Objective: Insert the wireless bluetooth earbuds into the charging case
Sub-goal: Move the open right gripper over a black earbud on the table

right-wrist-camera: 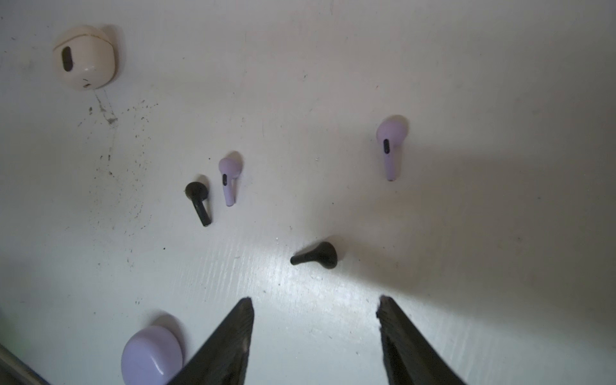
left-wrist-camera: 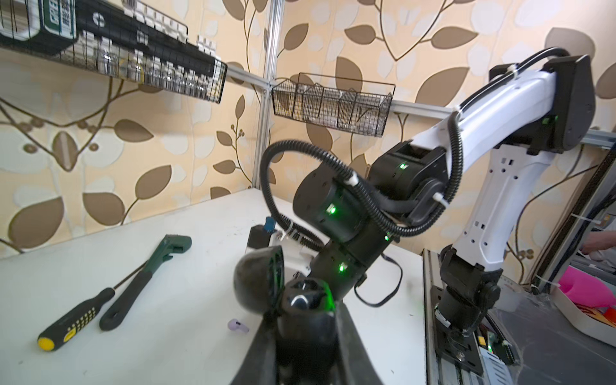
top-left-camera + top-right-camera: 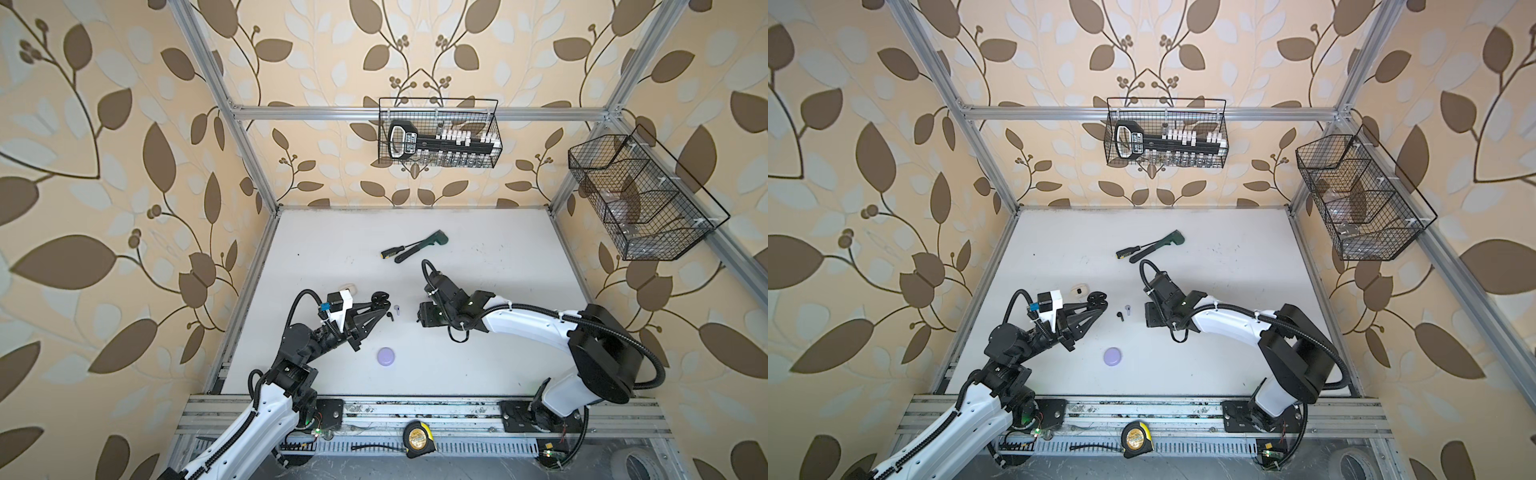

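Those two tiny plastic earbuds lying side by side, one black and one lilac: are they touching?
Apart. The right wrist view shows bare white table between the black earbud and the lilac earbud.

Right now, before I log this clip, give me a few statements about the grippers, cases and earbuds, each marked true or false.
The left gripper is shut on the open black charging case. True.
The right gripper holds a black earbud. False: the right gripper has its jaws apart and empty; both black earbuds lie on the table.
The lilac charging case lies closed on the table. True.
The lilac pair sits inside its case. False: both lilac earbuds lie loose on the table.
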`<action>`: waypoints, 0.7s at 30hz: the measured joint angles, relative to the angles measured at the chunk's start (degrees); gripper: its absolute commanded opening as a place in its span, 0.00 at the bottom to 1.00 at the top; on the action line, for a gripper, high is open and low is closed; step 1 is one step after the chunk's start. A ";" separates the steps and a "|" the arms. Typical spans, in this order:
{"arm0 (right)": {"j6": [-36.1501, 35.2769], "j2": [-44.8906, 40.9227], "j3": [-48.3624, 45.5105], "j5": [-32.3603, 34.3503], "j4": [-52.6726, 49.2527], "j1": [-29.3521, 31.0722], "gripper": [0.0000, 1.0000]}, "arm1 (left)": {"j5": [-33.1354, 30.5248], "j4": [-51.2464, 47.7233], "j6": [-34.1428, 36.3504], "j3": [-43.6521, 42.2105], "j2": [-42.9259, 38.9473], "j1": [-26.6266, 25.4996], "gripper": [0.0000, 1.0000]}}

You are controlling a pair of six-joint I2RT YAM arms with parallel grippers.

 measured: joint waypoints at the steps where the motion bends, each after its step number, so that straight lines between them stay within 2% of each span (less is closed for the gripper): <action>1: 0.02 1.16 0.83 0.42 -0.31 0.33 0.61 | 0.00 0.22 0.02 0.00 0.15 0.00 0.00; 9: -0.02 8.52 6.08 4.74 -3.65 2.49 0.62 | 0.04 0.09 0.15 0.00 2.62 0.00 0.00; 21: -0.24 14.36 10.14 10.93 -7.30 3.26 0.61 | 0.57 0.11 0.15 0.00 0.39 0.00 0.00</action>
